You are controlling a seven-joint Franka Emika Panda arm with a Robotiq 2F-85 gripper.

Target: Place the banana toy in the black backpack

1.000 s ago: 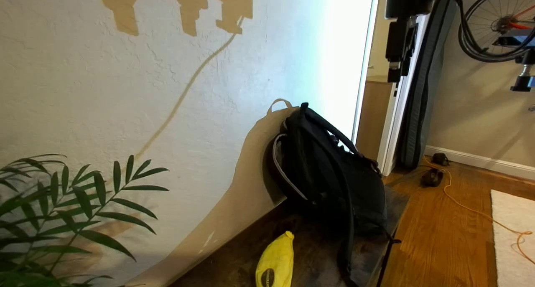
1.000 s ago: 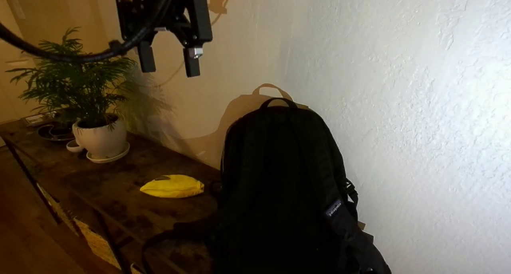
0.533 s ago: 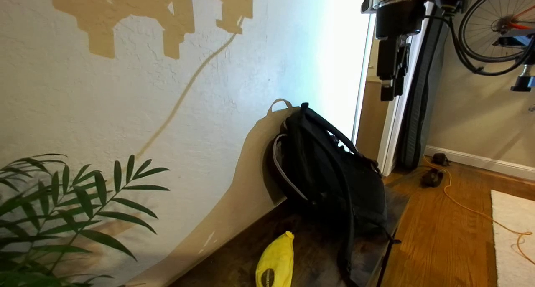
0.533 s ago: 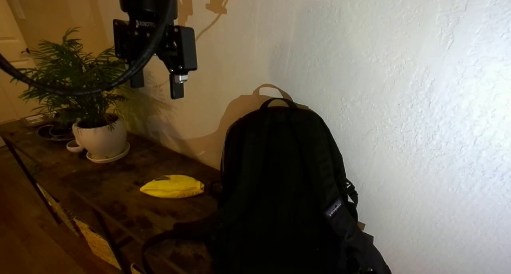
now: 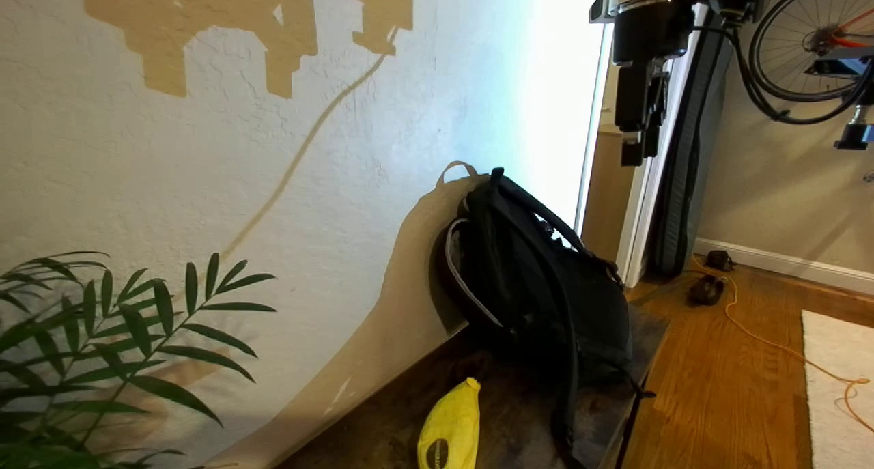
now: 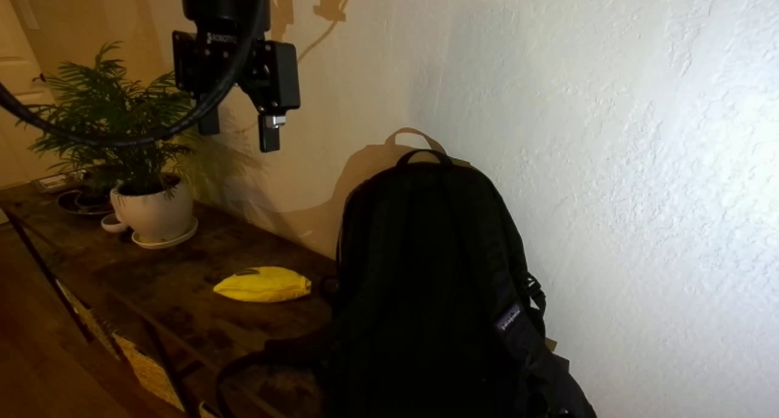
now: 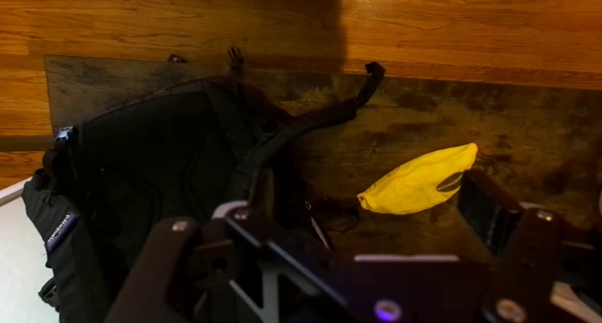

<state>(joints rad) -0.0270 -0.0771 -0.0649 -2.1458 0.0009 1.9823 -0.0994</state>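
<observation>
The banana toy is bright yellow and lies on the dark wooden table beside the black backpack. In the wrist view the banana toy shows beyond the gap between the fingers, with the right finger covering a little of its edge near the dark label. The backpack leans against the wall, and its grey-edged zip seam stands partly open on the wall side. My gripper is open and empty, high above the table and the toy. In another exterior view the gripper hangs pointing down.
A plant in a white pot stands farther along the table, near a small white bowl. A loose backpack strap lies across the table. The textured wall rises behind. A cable hangs from the arm.
Over the last second my gripper has come down and shifted slightly left in both exterior views. In the last half second it has barely moved. The banana toy and backpack have not moved.
</observation>
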